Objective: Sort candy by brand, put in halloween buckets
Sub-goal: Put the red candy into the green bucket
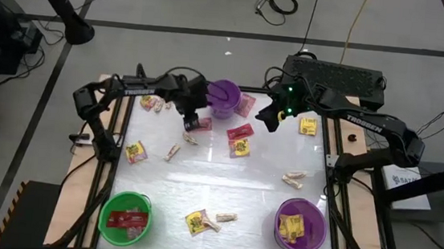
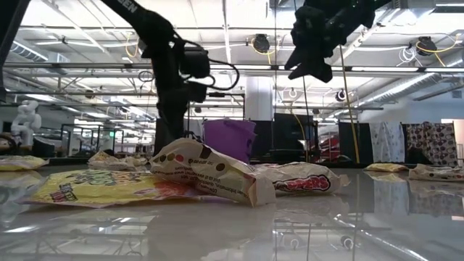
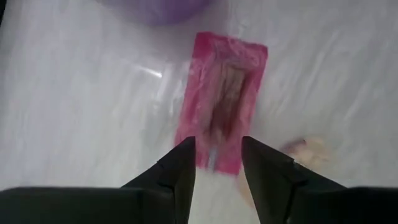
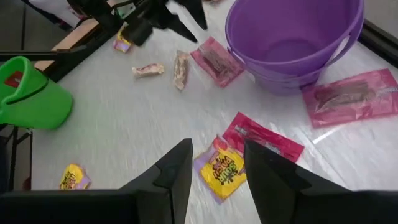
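Three round plastic pails stand on the white table: a bright green pail at the near left corner holding flat red packets, an empty purple pail at the middle of the far edge, and a second purple pail at the near right corner holding yellow packets. By that fill, I judge green takes red, near-right purple takes yellow, and the far one is left for the tan pieces.

Loose candy, left to right:
- yellow packet near the left edge
- pale tan twisted-wrapper piece just beside it
- yellow packet and tan piece at the near edge, between the two near pails
- red packet with a yellow packet touching it, centre
- tan pieces toward the right edge
- yellow packet at the far right

Left gripper: low over the table just left of the far purple pail, pointed down. In its wrist view the fingers stand apart, above the end of a flat red packet lying on the table; they do not touch it. Placement suits a pinch on the packet's narrow end. Not lifted yet.

Right gripper: raised well above the table near the far edge, right of the far purple pail. Fingers apart, holding nothing. Its wrist camera looks down on the central red and yellow pair, so it seems to be waiting clear of the left arm's work.
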You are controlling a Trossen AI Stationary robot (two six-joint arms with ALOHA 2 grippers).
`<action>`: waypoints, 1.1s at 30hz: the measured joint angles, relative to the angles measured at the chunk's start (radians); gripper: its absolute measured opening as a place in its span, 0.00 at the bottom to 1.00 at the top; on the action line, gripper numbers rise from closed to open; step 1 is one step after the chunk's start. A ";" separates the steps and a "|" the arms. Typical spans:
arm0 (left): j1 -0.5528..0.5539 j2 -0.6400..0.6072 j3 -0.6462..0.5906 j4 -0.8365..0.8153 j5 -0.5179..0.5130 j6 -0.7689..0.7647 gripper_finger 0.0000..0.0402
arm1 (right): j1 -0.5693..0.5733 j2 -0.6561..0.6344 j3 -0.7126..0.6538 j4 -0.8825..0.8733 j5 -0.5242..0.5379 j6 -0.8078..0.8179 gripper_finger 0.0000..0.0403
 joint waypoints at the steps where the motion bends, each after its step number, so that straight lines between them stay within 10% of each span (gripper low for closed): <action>1: -0.007 0.000 -0.023 0.033 -0.005 0.007 0.34 | 0.000 0.000 0.000 0.003 0.000 0.000 0.34; 20: -0.040 0.100 -0.160 0.212 -0.030 0.091 0.33 | 0.000 0.000 0.000 0.003 0.000 0.000 0.34; 27: -0.065 0.081 -0.163 0.194 -0.062 0.083 0.04 | 0.000 0.000 0.000 0.003 0.000 0.000 0.34; 33: -0.098 0.021 -0.132 0.190 -0.149 0.085 0.01 | 0.000 0.000 0.000 0.008 0.000 0.000 0.34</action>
